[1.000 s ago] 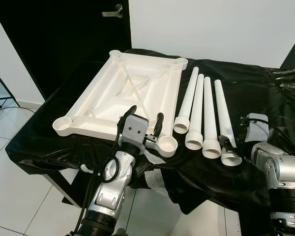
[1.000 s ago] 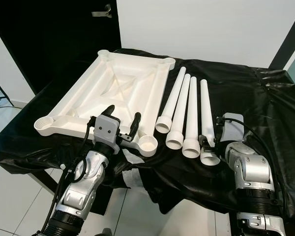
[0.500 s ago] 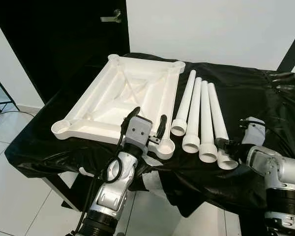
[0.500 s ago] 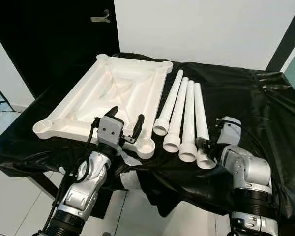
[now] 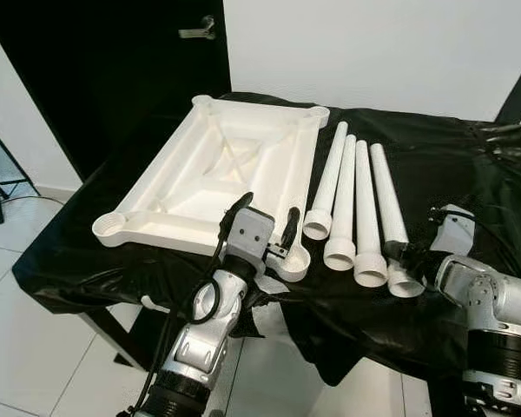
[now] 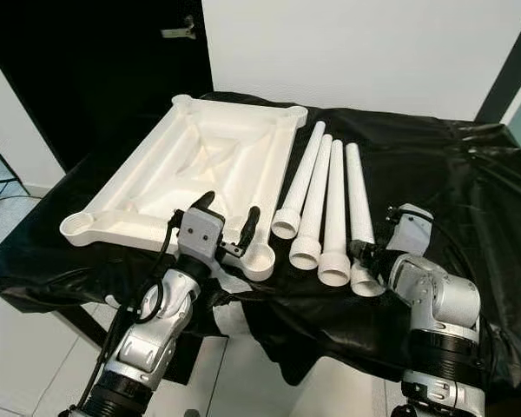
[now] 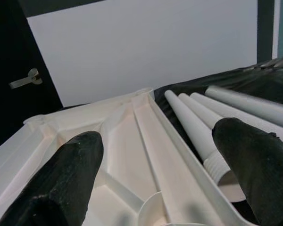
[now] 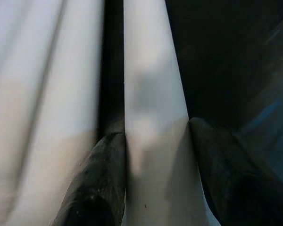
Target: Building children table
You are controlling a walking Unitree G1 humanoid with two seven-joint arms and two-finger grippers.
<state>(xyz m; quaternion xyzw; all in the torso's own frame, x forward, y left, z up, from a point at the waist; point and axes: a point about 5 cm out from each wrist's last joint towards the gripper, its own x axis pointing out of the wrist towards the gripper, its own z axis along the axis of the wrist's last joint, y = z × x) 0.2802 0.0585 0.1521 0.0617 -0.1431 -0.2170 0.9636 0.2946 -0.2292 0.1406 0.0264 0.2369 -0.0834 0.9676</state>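
White table leg [image 5: 389,207], rightmost of four, sits clamped between the right gripper's [image 5: 398,257] fingers; left gripper [image 5: 267,228] fingers spread over the tabletop [image 5: 210,169].

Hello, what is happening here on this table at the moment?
A humanoid robot is assembling a children's table. The white plastic tabletop lies upside down on the black-covered table, beside four white plastic legs. The right gripper straddles the rightmost leg near its wide end. The left gripper hovers open over the tabletop's near corner socket.
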